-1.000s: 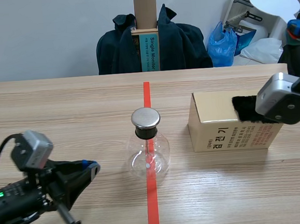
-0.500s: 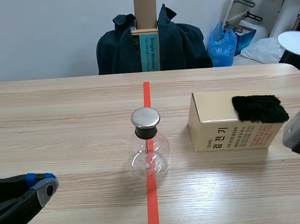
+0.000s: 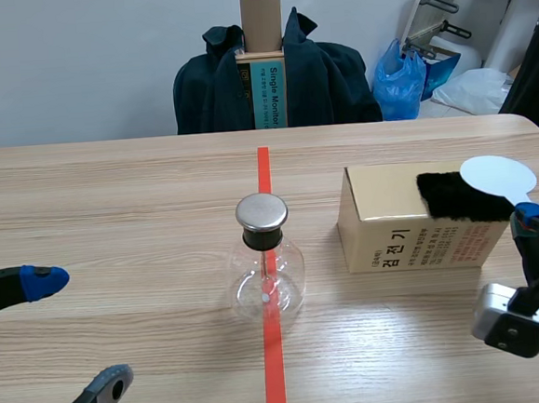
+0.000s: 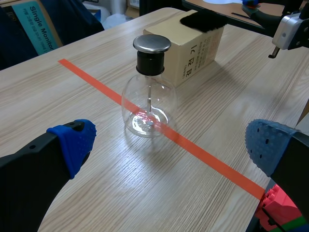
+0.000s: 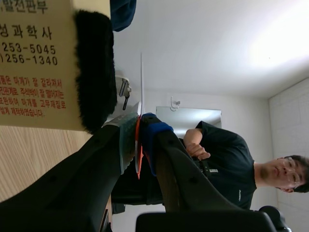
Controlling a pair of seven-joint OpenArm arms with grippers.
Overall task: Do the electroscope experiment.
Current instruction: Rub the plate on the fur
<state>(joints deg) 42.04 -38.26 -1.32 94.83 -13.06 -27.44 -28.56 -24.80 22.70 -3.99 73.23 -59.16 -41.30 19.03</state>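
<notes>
Standing flask (image 3: 268,276): clear glass, round-bellied, upright on the orange-red tape line (image 3: 274,369), about midway between the left and right edges of the tabletop (image 3: 111,205); thin rod visible inside.
flask top: black stopper in the neck, flat metal cap (image 3: 261,212) sitting on it.
box (image 3: 383,225): tan card with Korean print on the near face, toward the right edge, well apart from the flask.
fur pad (image 3: 451,196): black, lying on the box's top at its right end, hanging a little over the near upper edge.
left pincer (image 4: 171,145): wide open, nothing between the blue-padded fingers; well above the tabletop toward the near left corner, aimed toward the flask and apart from it.
right pincer (image 3: 533,216): closed on the narrow lower end of the white disc (image 3: 497,177); close to the right edge, just nearer than the box's right end.
disc position: thin and round, raised above the right pincer's fingers, overlapping the fur pad in the scene view; touching it or not, cannot tell.
beyond the far edge: dark jacket (image 3: 325,80) draped over a chair, blue bag (image 3: 400,79) beside it.
</notes>
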